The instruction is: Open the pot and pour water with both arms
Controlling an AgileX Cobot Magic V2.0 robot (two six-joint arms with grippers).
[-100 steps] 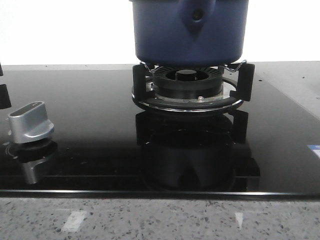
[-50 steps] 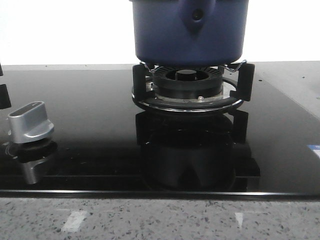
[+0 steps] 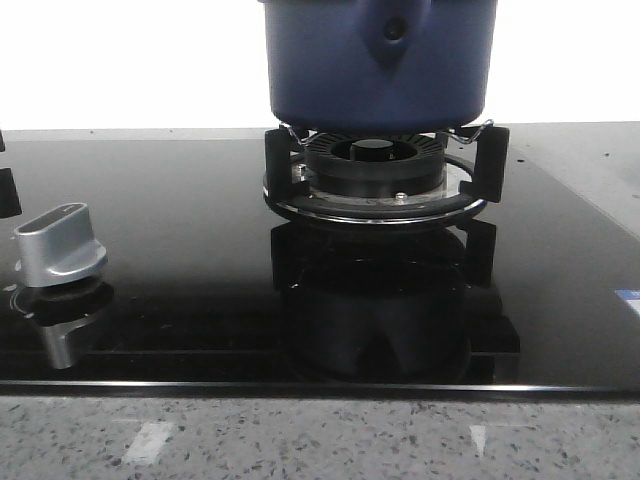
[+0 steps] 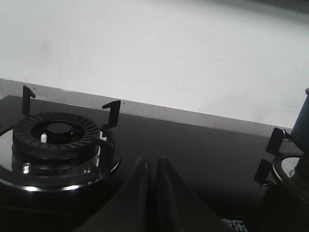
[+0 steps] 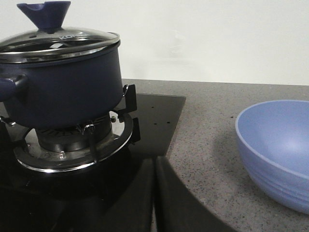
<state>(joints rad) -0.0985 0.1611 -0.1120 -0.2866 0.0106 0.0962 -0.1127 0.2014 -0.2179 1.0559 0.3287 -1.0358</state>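
Note:
The dark navy-blue pot [image 3: 380,70] sits on the black ring burner [image 3: 375,170] of the glass stove, at the top centre of the front view. In the right wrist view the pot [image 5: 63,82] carries a glass lid [image 5: 58,41] with a blue knob [image 5: 44,15]. My right gripper [image 5: 154,162] is shut and empty, low over the stove's edge, apart from the pot. My left gripper [image 4: 153,162] is shut and empty over the black glass between two burners. Only a sliver of the pot [image 4: 304,121] shows in the left wrist view.
A light blue bowl [image 5: 280,150] stands on the speckled counter [image 5: 212,125] beside the stove. A second bare burner [image 4: 55,140] lies by the left gripper. A silver stove knob [image 3: 60,245] sits at the front left of the black glass [image 3: 200,220].

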